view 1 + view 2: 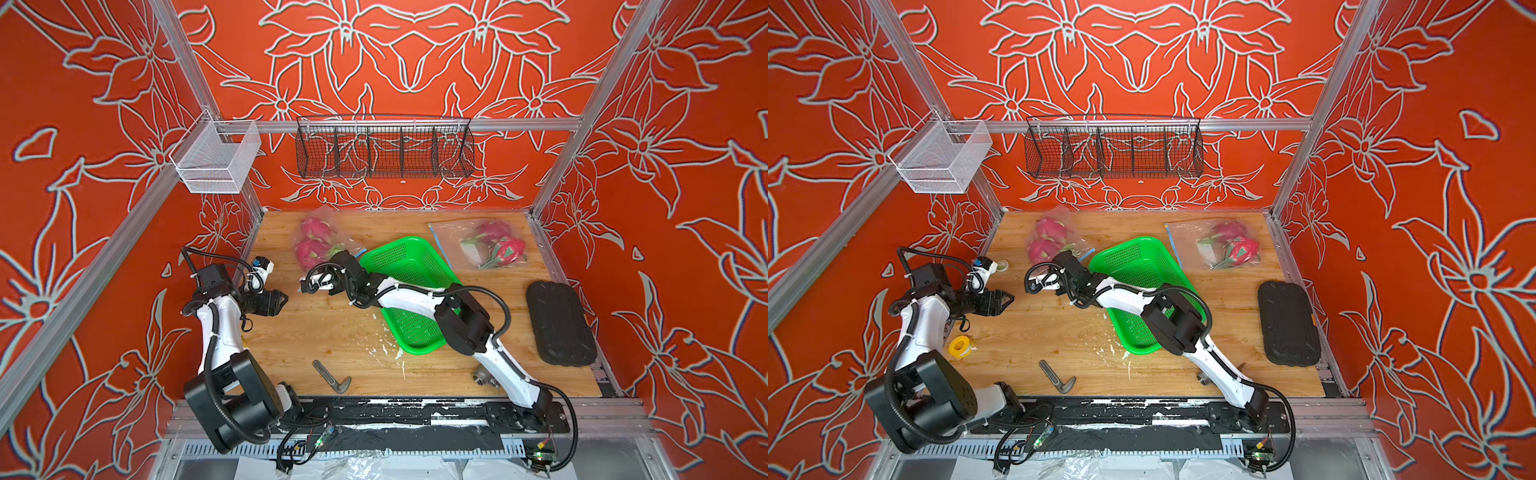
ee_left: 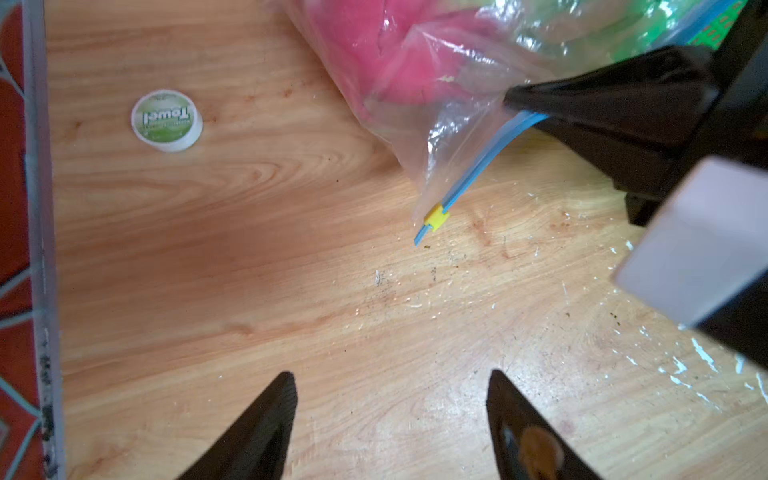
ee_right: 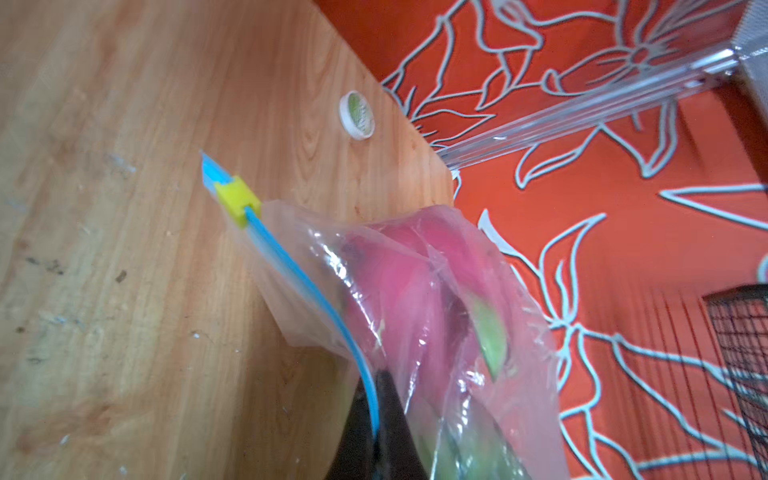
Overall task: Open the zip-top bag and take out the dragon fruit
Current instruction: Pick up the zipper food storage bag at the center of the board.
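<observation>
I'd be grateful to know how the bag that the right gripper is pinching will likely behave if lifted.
The zip-top bag, thin wrinkled film, will probably sag and fold. The dragon fruit inside likely make it bottom-heavy, so it may swing under the right gripper. Its glossy film might slip from that pinch.

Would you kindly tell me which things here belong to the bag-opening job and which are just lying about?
Job: zip-top bag, its zip edge pinched by the right end effector; dragon fruit inside; yellow slider; second bag of fruit.
Lying about: black tray; L-shaped tool; yellow tape roll; towel disc; perhaps the green basket.
</observation>
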`<state>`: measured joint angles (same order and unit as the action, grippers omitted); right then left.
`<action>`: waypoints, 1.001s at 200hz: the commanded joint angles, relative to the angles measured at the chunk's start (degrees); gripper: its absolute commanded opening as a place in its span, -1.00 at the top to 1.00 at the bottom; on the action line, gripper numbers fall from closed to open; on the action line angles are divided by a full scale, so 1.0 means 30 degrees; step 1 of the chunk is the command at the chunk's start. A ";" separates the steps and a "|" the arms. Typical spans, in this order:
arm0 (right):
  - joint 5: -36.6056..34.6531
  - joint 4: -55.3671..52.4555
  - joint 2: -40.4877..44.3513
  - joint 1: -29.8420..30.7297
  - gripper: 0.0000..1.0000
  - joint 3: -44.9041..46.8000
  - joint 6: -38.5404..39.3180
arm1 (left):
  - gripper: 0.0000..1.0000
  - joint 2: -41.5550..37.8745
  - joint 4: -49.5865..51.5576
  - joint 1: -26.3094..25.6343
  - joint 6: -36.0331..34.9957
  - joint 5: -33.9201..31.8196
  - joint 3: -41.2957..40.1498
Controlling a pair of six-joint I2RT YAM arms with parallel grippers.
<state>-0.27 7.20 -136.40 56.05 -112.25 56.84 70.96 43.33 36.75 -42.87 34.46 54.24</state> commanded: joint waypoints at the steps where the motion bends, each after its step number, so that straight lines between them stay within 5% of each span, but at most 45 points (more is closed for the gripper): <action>1: 0.1511 0.0013 0.2969 -0.0159 1.00 0.0140 -0.3603 | -0.49 -0.1395 0.1385 0.0054 -0.1713 0.2224 0.0851; 52: 0.4016 -0.1551 0.5774 -0.0745 1.00 0.0917 -0.8544 | -0.71 -0.4648 0.2555 0.0039 -0.4762 0.6476 0.1051; 77: 0.5656 -0.0921 0.7290 -0.1032 1.00 0.2596 -1.0447 | -0.76 -0.6288 0.0719 0.0047 -0.4274 0.8796 0.0454; 117: 0.7799 0.0802 0.9922 -0.1296 1.00 0.6480 -1.2718 | -0.70 -0.4268 0.2796 0.0025 -0.4679 1.2207 0.2520; 137: 0.8338 0.1792 1.1108 -0.1326 1.00 0.8363 -1.3490 | -0.62 -0.2880 0.5217 -0.0052 -0.6680 1.3855 0.3196; 165: 0.8696 0.2423 1.2341 -0.1366 1.00 0.9965 -1.3980 | -0.54 -0.1823 0.8477 -0.1667 -0.9228 1.3497 0.3717; 200: 0.8500 0.2845 1.3417 -0.1369 1.00 1.0872 -1.4182 | -0.46 -0.1909 0.9052 -0.3571 -0.8858 1.3180 0.3913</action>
<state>23.62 11.07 -99.22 52.27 -80.31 16.56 66.04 64.31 28.67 -66.28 71.92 64.07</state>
